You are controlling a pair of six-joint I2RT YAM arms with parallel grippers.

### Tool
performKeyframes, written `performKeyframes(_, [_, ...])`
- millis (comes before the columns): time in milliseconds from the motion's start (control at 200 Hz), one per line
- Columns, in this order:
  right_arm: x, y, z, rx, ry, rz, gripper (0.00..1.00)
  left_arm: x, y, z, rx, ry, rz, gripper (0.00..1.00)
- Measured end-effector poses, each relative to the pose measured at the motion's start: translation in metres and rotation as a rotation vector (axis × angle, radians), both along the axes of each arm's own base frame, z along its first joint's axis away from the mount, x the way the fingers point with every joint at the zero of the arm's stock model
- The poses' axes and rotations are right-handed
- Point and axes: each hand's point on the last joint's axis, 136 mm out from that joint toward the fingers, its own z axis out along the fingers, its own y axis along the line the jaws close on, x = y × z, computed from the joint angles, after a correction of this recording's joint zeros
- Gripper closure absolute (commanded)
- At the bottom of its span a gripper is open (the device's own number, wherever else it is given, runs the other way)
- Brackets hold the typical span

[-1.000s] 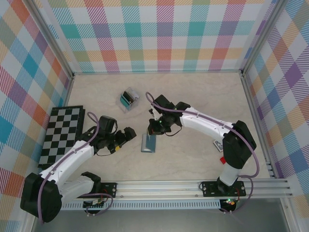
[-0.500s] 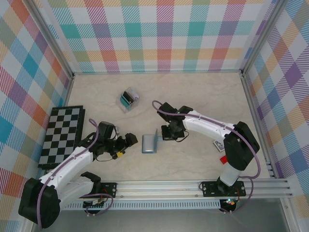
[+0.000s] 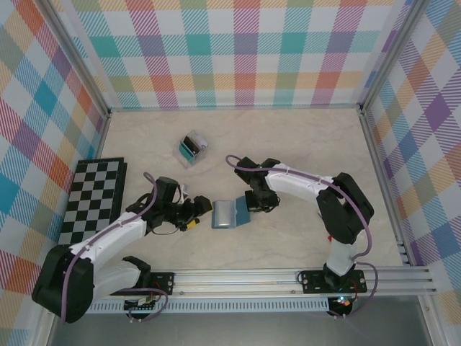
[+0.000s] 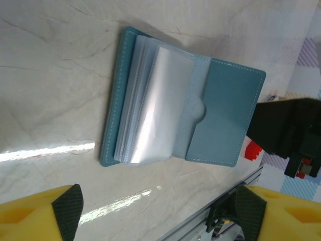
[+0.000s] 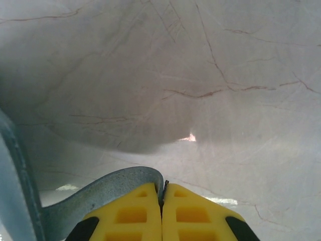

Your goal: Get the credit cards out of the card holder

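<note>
A checkerboard (image 3: 90,202) lies well apart from a clear box (image 3: 191,148).

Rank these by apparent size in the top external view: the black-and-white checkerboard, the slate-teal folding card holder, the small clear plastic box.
1. black-and-white checkerboard, clearly the largest.
2. slate-teal folding card holder, lying open.
3. small clear plastic box, only slightly smaller than the holder.

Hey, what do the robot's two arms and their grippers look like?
The left arm and right arm have white links joined by black joints, with thin purple cables running along them. The left gripper and right gripper have yellow fingers with rectangular cut-outs and dark tips.
</note>
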Motion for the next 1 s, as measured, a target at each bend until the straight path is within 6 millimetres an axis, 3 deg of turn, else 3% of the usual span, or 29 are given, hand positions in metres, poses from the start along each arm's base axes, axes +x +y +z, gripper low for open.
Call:
performKeyframes(260, [0.008,0.003,-0.007,0.010,-0.011,0.024,0.94,0.007,-0.028,-0.005,-0.004,0.030,-0.039,0.41])
performKeyframes(720, [0.012,0.008,-0.022,0.011,-0.003,0.065,0.94,0.031,-0.042,-0.041,0.071,0.119,-0.024,0.47])
performKeyframes(1000, [0.012,0.010,-0.022,0.028,0.004,0.069,0.94,0.042,-0.052,-0.043,0.061,0.113,-0.034,0.52])
